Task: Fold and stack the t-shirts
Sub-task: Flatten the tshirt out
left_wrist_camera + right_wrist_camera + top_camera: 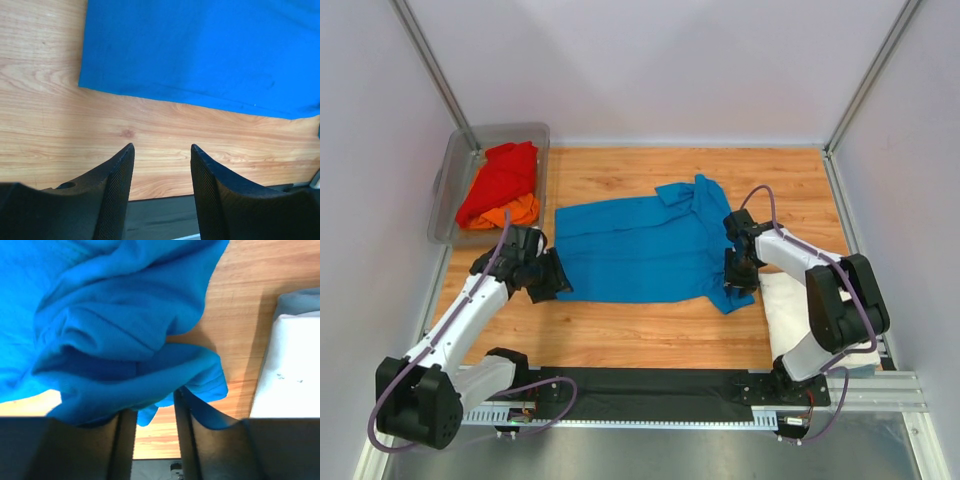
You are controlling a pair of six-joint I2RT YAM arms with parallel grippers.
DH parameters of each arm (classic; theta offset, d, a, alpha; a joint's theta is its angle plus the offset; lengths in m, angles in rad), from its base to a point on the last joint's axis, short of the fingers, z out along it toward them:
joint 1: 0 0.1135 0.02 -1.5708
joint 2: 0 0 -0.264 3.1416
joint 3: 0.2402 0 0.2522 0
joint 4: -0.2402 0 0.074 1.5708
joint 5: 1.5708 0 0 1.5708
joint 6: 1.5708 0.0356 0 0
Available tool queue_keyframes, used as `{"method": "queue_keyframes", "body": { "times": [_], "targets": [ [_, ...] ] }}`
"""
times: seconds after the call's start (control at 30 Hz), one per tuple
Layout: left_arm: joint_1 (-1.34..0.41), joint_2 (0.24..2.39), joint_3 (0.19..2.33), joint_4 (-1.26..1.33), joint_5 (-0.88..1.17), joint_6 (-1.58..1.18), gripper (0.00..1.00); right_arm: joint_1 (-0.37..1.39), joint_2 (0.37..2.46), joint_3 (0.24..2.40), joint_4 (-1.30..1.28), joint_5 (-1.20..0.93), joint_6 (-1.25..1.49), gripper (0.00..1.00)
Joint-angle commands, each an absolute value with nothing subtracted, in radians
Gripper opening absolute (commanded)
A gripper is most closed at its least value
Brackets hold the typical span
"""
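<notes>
One white shirt (pixel 790 315) lay folded at the near right of the table (pixel 620 335) in the top view. The blue shirt (pixel 640 250) was spread flat mid-table, and the red shirt (pixel 500 180) and orange shirt (pixel 515 213) sat unfolded in the tub (pixel 450 190), so most folding seemed left. In the left wrist view, the left gripper (pixel 162 147) stood wide and empty over bare wood, short of the blue hem. In the right wrist view, the right gripper (pixel 155 410) stood narrow with blue cloth bunched at its tips; whether it pinched the cloth could not be told.
</notes>
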State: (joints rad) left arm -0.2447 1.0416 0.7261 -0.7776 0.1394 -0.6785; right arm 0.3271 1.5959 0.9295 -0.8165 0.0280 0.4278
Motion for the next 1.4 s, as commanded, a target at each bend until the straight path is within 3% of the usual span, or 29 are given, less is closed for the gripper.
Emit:
{"method": "queue_keyframes", "body": {
  "times": [0.0, 0.17, 0.2, 0.27, 0.33, 0.43, 0.63, 0.83, 1.07, 1.37],
  "targets": [
    [-0.203, 1.031, 0.735, -0.781, 0.163, -0.701, 0.56, 0.334, 1.595, 0.928, -0.776, 0.08, 0.443, 0.34],
    [-0.137, 1.032, 0.727, -0.782, 0.19, -0.684, 0.56, 0.333, 1.585, 0.923, -0.793, 0.11, 0.44, 0.25],
    [-0.13, 1.035, 0.727, -0.785, 0.189, -0.68, 0.56, 0.333, 1.583, 0.922, -0.792, 0.115, 0.442, 0.15],
    [-0.115, 1.04, 0.726, -0.801, 0.175, -0.68, 0.57, 0.333, 1.583, 0.922, -0.795, 0.117, 0.439, 0.12],
    [-0.104, 1.042, 0.723, -0.804, 0.17, -0.681, 0.59, 0.333, 1.575, 0.92, -0.799, 0.12, 0.437, 0.12],
    [-0.078, 1.045, 0.719, -0.801, 0.163, -0.687, 0.65, 0.333, 1.556, 0.928, -0.814, 0.13, 0.44, 0.01],
    [-0.022, 1.103, 0.712, -0.761, 0.163, -0.675, 0.64, 0.33, 1.494, 0.956, -0.868, 0.124, 0.439, 0.0],
    [0.018, 1.202, 0.713, -0.7, 0.153, -0.673, 0.49, 0.319, 1.405, 1.003, -0.931, 0.069, 0.437, 0.0],
    [0.017, 1.269, 0.68, -0.672, 0.124, -0.735, 0.53, 0.308, 1.316, 1.052, -0.96, 0.014, 0.437, 0.0],
    [0.017, 1.354, 0.66, -0.611, 0.117, -0.784, 0.49, 0.305, 1.281, 1.074, -0.977, 0.015, 0.44, 0.0]
  ]
}}
